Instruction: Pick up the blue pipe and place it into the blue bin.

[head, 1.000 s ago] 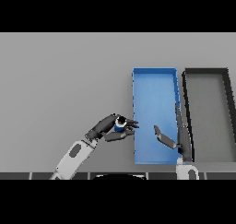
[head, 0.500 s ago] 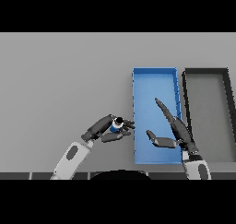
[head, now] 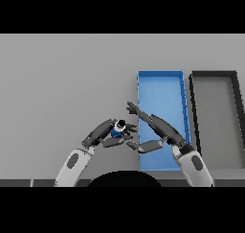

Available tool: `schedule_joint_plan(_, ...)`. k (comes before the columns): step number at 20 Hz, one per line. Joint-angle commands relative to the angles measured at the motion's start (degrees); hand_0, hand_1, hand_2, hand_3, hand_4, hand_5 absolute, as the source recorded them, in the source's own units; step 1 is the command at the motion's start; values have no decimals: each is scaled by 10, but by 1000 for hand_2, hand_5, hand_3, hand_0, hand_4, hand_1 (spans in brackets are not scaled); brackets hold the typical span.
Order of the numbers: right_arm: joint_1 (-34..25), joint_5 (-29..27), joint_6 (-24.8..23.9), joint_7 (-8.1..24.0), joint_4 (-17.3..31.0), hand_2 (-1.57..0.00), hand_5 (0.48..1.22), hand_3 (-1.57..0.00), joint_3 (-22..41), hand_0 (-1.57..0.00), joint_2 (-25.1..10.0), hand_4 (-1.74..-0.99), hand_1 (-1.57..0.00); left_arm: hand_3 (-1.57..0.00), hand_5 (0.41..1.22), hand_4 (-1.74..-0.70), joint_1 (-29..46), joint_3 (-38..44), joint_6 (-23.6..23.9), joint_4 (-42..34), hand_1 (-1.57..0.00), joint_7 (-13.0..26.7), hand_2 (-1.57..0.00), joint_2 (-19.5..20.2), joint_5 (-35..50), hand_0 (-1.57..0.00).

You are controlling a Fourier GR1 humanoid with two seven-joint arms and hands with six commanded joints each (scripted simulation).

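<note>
The left hand [head: 106, 134] was curled around the blue pipe [head: 117, 129], a short cylinder with a dark end cap, held just left of the blue bin [head: 161, 79]. The right hand [head: 158, 129] reached in from the lower right with fingers straight and spread, thumb extended toward the pipe, over the bin's near left edge. The bin was a shallow rectangular tray with thin walls. Beside it, further right, lay a black bin [head: 214, 74] of matching shape. Both rested on the flat, matte grey table [head: 62, 83].
</note>
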Motion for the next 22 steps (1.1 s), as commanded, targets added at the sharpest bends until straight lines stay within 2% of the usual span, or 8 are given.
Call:
schedule_joint_plan(1,-15,1,7,0,2,1,525,1,9,1,2,-1220,1,-1571,1221,-1476,2,1,-1,-4,-1571,2,-1571,-1,-1,-1571)
schedule_joint_plan(9,-125,-15,28,53,44,-1,512,1,54,1,43,-1208,1,-1571,1221,-1459,3,19,-44,8,-1571,5,-1571,-20,10,-1571)
schedule_joint_plan(12,-159,-31,42,67,74,-130,517,-49,52,-24,52,-1222,-108,-1571,1221,-1460,9,23,-52,7,-1571,-13,-1571,-23,0,-1571)
schedule_joint_plan(13,-166,-36,47,69,83,-249,519,-143,51,-166,54,-1255,-241,-1571,1221,-1515,7,26,-45,14,-1571,4,-1571,-29,-8,-1571)
schedule_joint_plan(15,-178,-30,44,67,90,-657,523,-504,60,-630,64,-1383,-652,-1139,1221,-1596,5,35,-52,9,-1571,21,-1528,-33,4,-1571)
schedule_joint_plan(17,-190,-25,48,63,105,-986,555,-789,59,-969,64,-1496,-983,-1207,1221,-1648,5,38,-52,9,-1571,21,-1544,-32,-1,-1571)
schedule_joint_plan(18,-185,-31,43,55,101,-1103,600,-896,67,-1089,75,-1537,-1101,-1228,1221,-1667,6,37,-56,9,-1571,7,-1549,-34,-2,-1571)
schedule_joint_plan(22,-175,-28,32,31,108,-1379,940,-1295,66,-1374,92,-1475,-1378,-1322,1221,-1711,11,38,-62,9,-1571,-5,-1562,-36,-10,-1571)
